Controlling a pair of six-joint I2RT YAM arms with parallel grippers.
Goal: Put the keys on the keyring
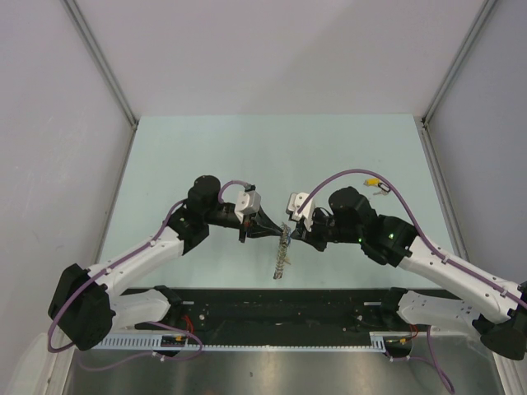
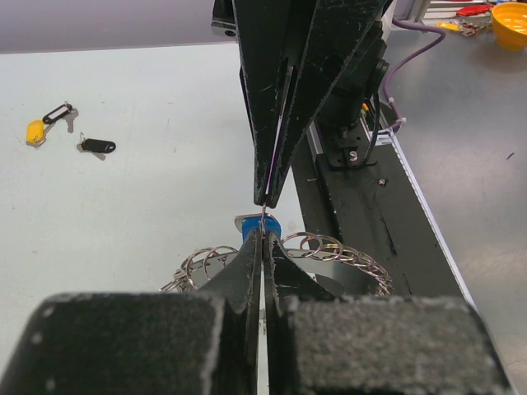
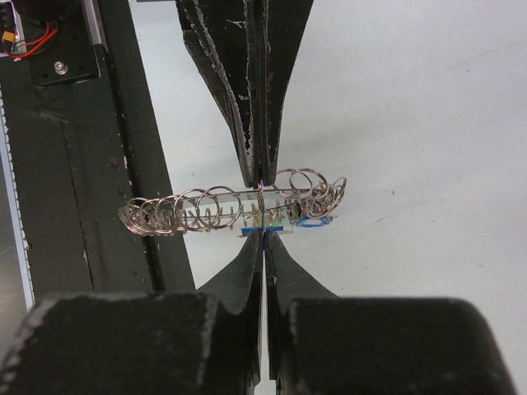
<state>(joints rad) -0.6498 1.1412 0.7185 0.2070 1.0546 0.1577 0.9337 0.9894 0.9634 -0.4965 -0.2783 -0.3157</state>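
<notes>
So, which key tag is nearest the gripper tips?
The blue tag, right at the tips by the keyring; the yellow tag and black tags lie far off.

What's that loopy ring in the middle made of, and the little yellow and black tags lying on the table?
The keyring looks like bare metal: silvery, shiny wire loops with glints. The yellow tag and the lone black tag look like plastic: smooth, solid colour. The key on the black one seems dull grey metal, though too small to be sure.
</notes>
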